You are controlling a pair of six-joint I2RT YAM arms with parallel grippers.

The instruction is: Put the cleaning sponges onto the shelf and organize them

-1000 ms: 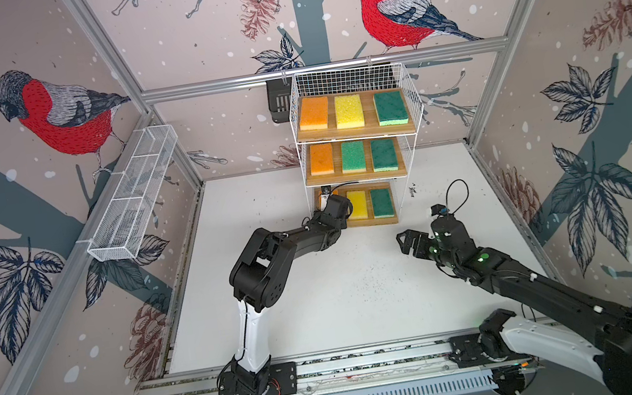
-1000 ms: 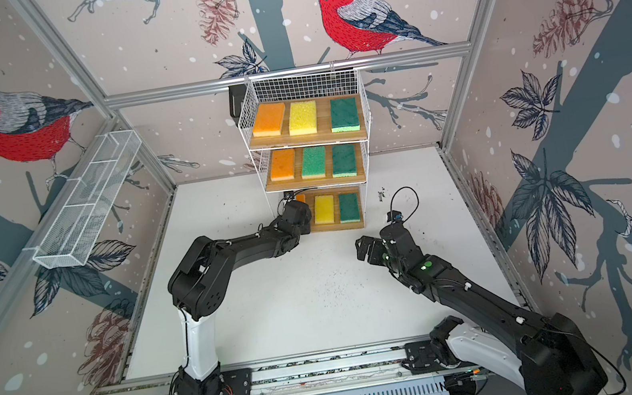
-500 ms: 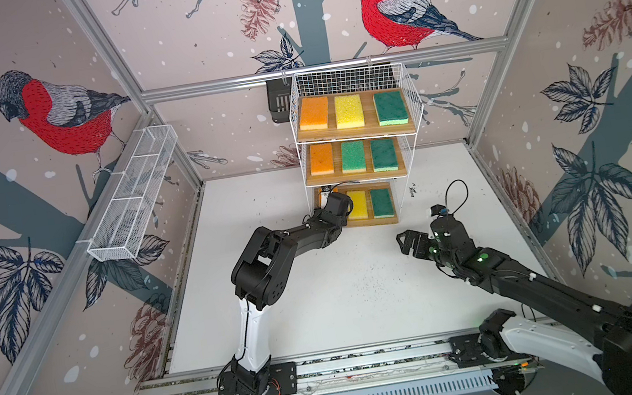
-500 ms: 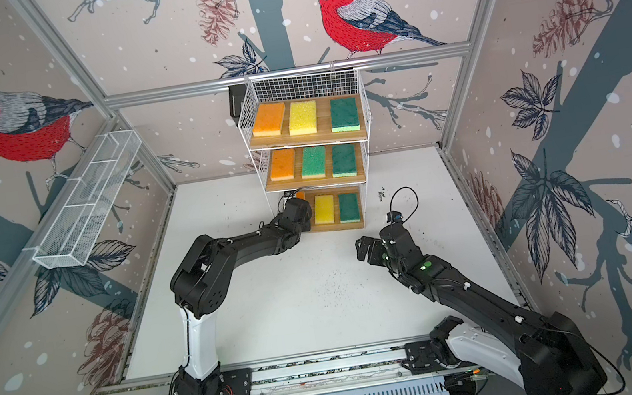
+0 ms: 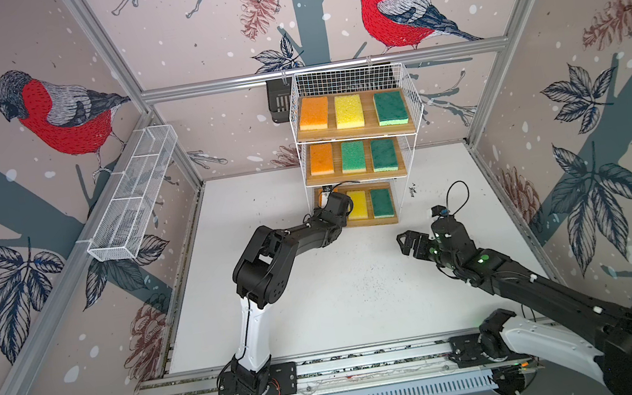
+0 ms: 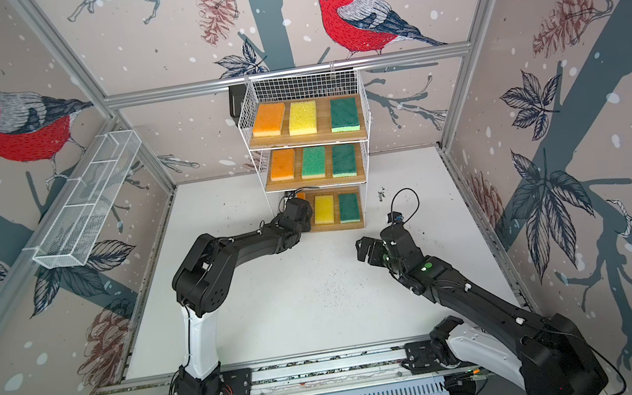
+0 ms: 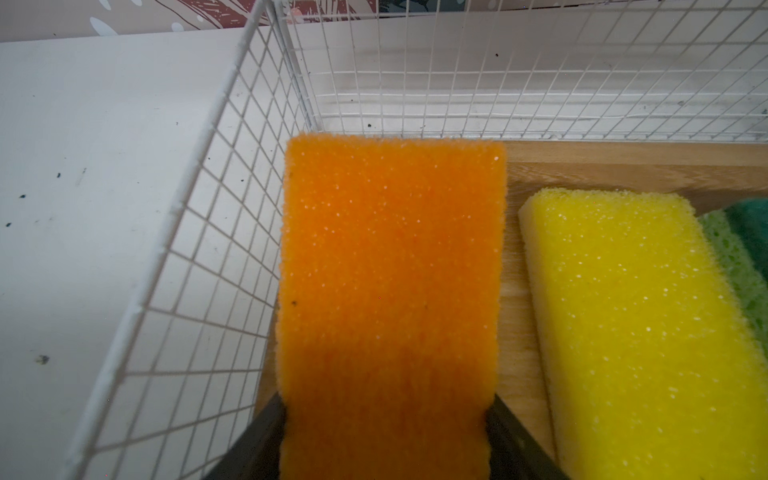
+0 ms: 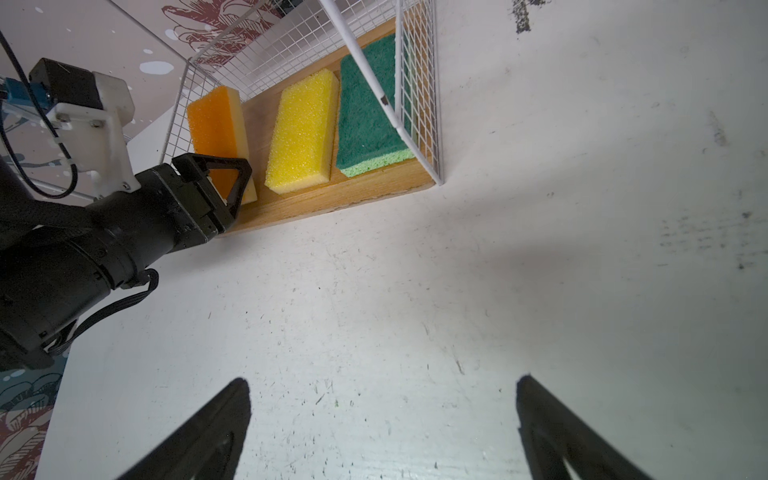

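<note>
Little is changed: the orange sponge (image 7: 390, 270) is laid in the bottom board's (image 7: 515, 311) last gap, seemingly still clamped by the left gripper (image 7: 386, 409); the right gripper (image 8: 383, 380) is spread, empty.

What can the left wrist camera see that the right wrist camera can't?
Only the left wrist view: the top of the orange sponge up close, with the left gripper closed on both its sides. Only the right wrist view: the right gripper open over the white table, and the whole green sponge. Both: the orange sponge, the yellow sponge beside it, the wooden board and the wire grid of the shelf.
</note>
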